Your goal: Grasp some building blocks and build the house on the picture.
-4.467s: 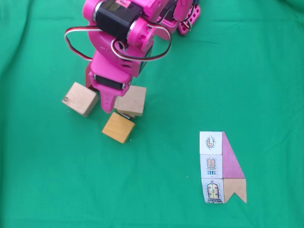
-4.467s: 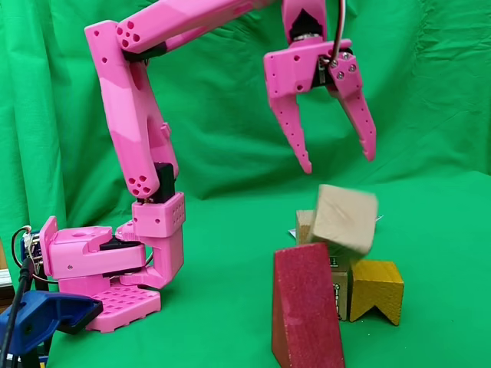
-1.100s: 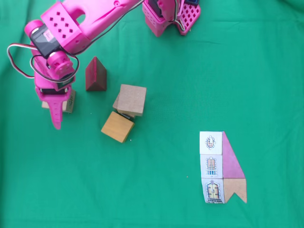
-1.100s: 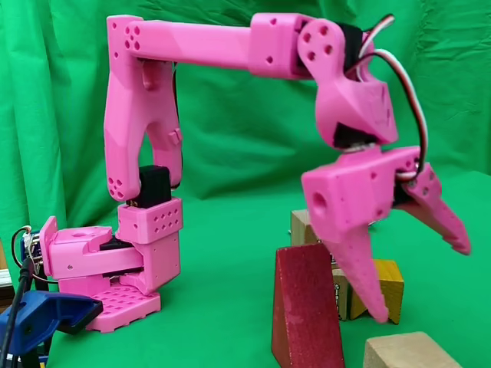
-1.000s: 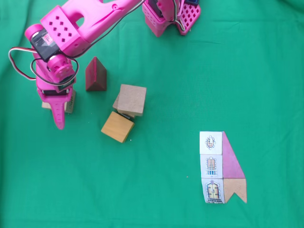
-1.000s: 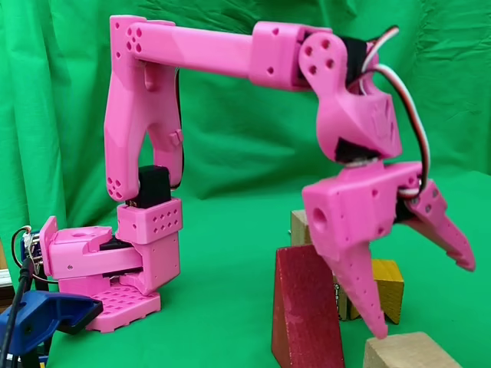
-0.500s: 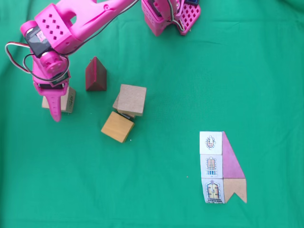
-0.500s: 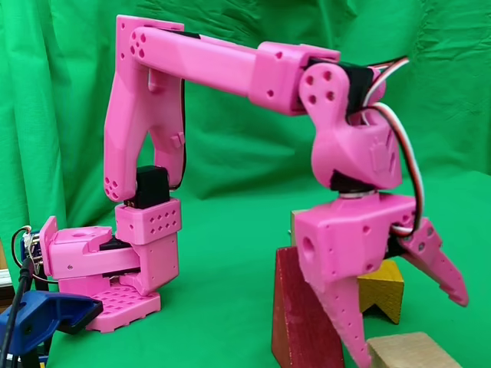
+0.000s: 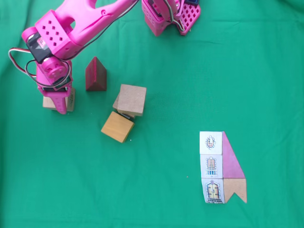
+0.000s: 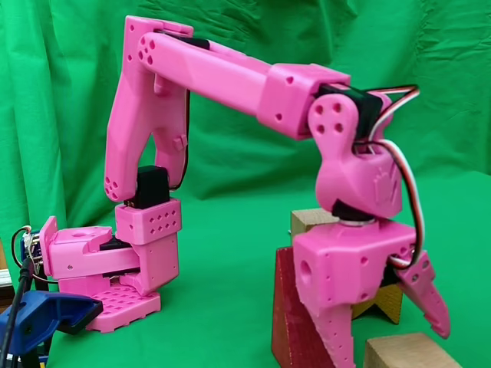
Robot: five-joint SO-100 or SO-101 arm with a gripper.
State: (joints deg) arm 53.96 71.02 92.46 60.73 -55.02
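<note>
Green cloth covers the counter [image 9: 190, 85] and hangs creased as a backdrop [image 10: 61, 115] behind the arm in a fixed view.

Left to right in a fixed view from above: pink gripper [image 9: 61, 105] pointing down over a pale tan cube [image 9: 70, 100]. Its fingers [image 10: 427, 299] stand spread, one on each side of that cube [image 10: 410, 353] (contact cannot be told). Next, the dark red triangular prism [image 9: 96, 75], apart. Then a brown cube [image 9: 131, 99] resting on another block, the orange-yellow notched block touching below. Well right, the picture card [image 9: 221, 167] lies flat.
</note>
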